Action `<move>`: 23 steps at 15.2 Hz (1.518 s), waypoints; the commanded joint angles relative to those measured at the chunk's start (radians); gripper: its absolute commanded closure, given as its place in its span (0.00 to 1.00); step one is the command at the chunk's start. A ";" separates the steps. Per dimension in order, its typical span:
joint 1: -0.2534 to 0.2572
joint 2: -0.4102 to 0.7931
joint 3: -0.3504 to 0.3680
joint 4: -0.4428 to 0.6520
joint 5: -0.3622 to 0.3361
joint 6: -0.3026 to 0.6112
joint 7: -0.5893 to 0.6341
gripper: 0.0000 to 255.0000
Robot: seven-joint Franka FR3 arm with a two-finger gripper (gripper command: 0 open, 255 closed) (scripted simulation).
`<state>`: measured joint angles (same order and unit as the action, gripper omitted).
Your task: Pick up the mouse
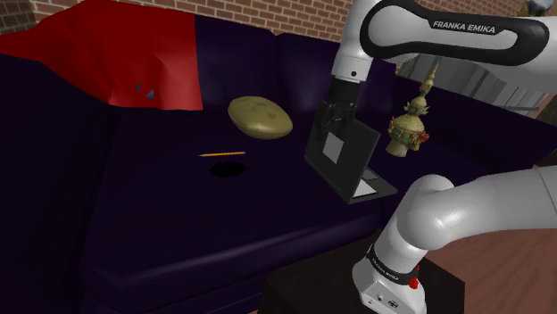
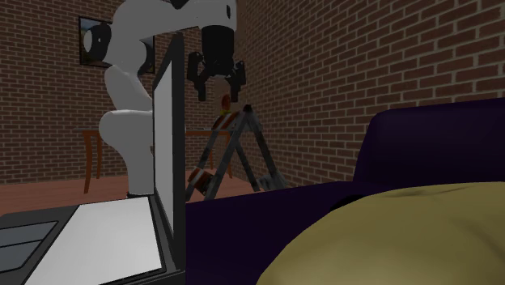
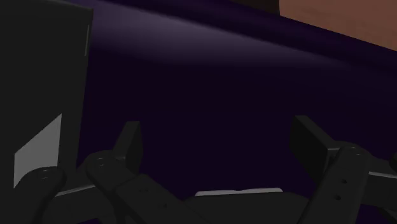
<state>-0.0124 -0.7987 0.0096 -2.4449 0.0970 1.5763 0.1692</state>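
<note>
Brick wall [image 1: 268,13] behind a dark purple sofa [image 1: 178,232]; red blanket [image 1: 107,53] draped over its back at the shoulder view's left. On the seat: olive rounded lump [image 1: 259,117] toward the back edge, a pencil [image 1: 221,154] mid-seat, and a small black low shape just beside it on the front-edge side, which I take to be the mouse [image 1: 228,168]. An open laptop [image 1: 344,152] stands on the seat at the shoulder view's right, with a gold ornament [image 1: 409,125] past it. The gripper [image 1: 333,119] hangs in the air over the laptop's screen, well apart from the mouse. The fingers [image 3: 132,143] are spread with nothing between them. Progress looks like nil: no approach made, mouse untouched on the cushion. Left to do: travel across the seat toward the mouse, descend, close, lift.
</note>
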 commanded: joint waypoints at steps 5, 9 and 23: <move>0.038 0.130 -0.048 0.003 -0.021 0.133 -0.163 0.00; 0.080 0.276 -0.089 0.035 -0.026 0.252 -0.323 0.00; 0.204 0.806 -0.127 0.314 0.072 0.509 -0.863 0.00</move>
<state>0.1855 -0.0359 -0.1200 -2.1593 0.1582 2.0702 -0.6520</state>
